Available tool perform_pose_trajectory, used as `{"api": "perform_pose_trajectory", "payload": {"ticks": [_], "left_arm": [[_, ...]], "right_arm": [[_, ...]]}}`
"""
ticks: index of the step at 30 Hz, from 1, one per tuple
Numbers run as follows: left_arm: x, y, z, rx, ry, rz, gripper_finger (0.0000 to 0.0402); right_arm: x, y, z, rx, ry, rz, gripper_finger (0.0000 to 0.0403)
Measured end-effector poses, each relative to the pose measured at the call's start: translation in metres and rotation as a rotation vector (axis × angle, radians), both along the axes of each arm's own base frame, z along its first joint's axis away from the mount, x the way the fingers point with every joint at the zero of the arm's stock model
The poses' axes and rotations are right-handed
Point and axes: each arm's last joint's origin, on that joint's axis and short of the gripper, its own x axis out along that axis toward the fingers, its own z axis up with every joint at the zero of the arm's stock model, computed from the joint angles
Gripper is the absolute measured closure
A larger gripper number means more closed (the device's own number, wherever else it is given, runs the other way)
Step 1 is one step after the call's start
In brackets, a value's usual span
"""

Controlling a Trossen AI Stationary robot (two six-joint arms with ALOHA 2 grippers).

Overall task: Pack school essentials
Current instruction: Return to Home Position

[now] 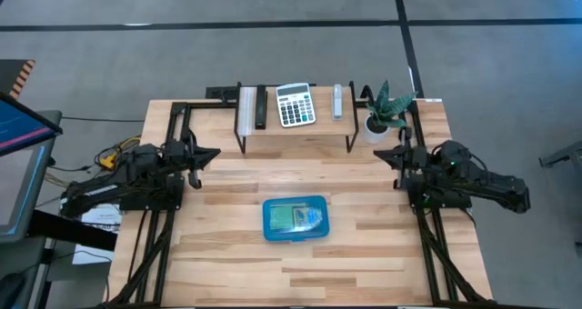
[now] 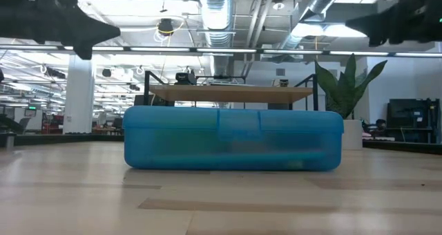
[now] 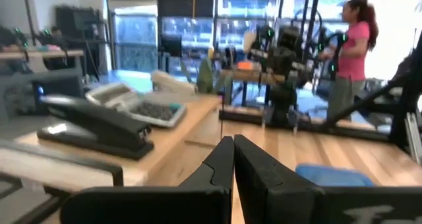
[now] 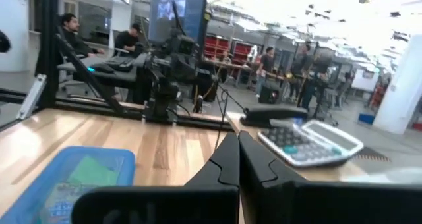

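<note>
A blue translucent plastic case [image 1: 295, 218] lies flat on the table's middle with its lid shut; green and pale items show through the lid. It fills the low view [image 2: 233, 138] and shows in the right wrist view [image 4: 66, 181] and the left wrist view [image 3: 333, 174]. Loose pencils, eraser, scissors and crayon box are not in view. My left gripper [image 1: 215, 154] hovers shut at the table's left, well above the wood. My right gripper [image 1: 377, 153] hovers shut at the right. Both fingertip pairs meet in the wrist views [image 3: 233, 141] [image 4: 238, 138].
A raised wooden shelf [image 1: 296, 136] at the far edge carries a calculator [image 1: 295, 104], a black stapler [image 1: 261, 107] and white items. A potted plant [image 1: 386, 109] stands at the far right. Bare wood surrounds the case. People stand and sit in the room beyond.
</note>
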Motion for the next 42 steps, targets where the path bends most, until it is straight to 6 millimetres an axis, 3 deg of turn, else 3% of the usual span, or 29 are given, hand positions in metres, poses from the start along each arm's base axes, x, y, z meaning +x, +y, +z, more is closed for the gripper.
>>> {"api": "perform_pose_trajectory", "payload": {"ticks": [12, 17, 25, 42], "left_arm": [[0.001, -0.002, -0.010, -0.007, 0.107, -0.069, 0.0401], [0.001, -0.002, -0.012, -0.016, 0.120, -0.069, 0.0401], [0.001, -0.002, -0.014, -0.020, 0.137, -0.061, 0.0401], [-0.001, 0.000, -0.024, -0.053, 0.246, 0.020, 0.0401]], "right_arm": [[0.010, -0.008, -0.035, 0.080, 0.048, -0.051, 0.0395], [0.010, -0.018, -0.050, 0.239, 0.049, -0.232, 0.0386], [0.010, -0.026, -0.055, 0.245, 0.104, -0.343, 0.0371], [0.011, -0.027, -0.057, 0.245, 0.114, -0.349, 0.0374]]}}
